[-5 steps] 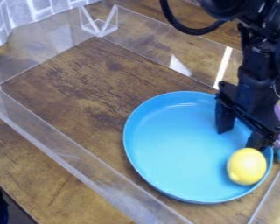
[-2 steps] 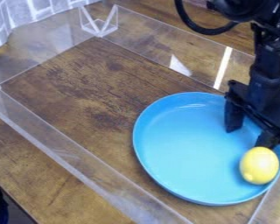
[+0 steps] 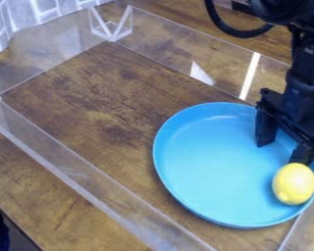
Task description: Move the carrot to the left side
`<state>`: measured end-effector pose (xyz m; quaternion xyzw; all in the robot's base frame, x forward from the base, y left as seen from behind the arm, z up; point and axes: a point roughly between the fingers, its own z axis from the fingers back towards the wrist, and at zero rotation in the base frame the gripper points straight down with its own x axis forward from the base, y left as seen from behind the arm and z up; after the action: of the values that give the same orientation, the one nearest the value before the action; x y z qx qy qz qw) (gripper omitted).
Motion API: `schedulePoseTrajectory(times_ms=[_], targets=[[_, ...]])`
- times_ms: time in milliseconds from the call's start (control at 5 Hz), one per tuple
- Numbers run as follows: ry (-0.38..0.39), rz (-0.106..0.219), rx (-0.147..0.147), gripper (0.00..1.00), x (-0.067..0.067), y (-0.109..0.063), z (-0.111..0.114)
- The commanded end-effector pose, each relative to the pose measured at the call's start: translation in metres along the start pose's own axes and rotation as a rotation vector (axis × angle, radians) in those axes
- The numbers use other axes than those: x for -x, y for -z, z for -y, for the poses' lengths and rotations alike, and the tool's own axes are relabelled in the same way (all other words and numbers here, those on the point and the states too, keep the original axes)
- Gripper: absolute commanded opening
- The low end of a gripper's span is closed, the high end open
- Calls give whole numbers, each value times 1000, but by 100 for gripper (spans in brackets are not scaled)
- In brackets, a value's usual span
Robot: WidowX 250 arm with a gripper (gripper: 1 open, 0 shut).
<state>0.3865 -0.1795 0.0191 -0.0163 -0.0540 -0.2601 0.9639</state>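
No carrot shows in the camera view; it is hidden or out of frame. My black gripper (image 3: pixel 286 145) points down at the right side of a blue plate (image 3: pixel 206 167), with its fingers spread open and nothing between them. One fingertip (image 3: pixel 267 135) stands over the plate's inner right part, the other near its right rim. Just below the gripper, a yellow lemon-like fruit (image 3: pixel 293 183) lies on the plate, apart from the fingers.
The plate rests on a wooden table top (image 3: pixel 94 98) enclosed by low clear plastic walls (image 3: pixel 68 172). A small clear plastic stand (image 3: pixel 111 20) is at the back left. Bare wood lies left of the plate.
The gripper, the blue plate and the yellow fruit have all shifted slightly to the right. A purple thing seen by the gripper at the right edge has gone out of frame.
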Motion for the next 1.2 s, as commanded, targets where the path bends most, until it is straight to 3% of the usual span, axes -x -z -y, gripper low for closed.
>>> schedulePoseTrajectory(times_ms=[0, 400, 1000], targets=[[18, -51, 10, 100, 3, 20, 8], [19, -73, 8, 100, -1, 19, -4], [47, -72, 30, 100, -1, 15, -7]])
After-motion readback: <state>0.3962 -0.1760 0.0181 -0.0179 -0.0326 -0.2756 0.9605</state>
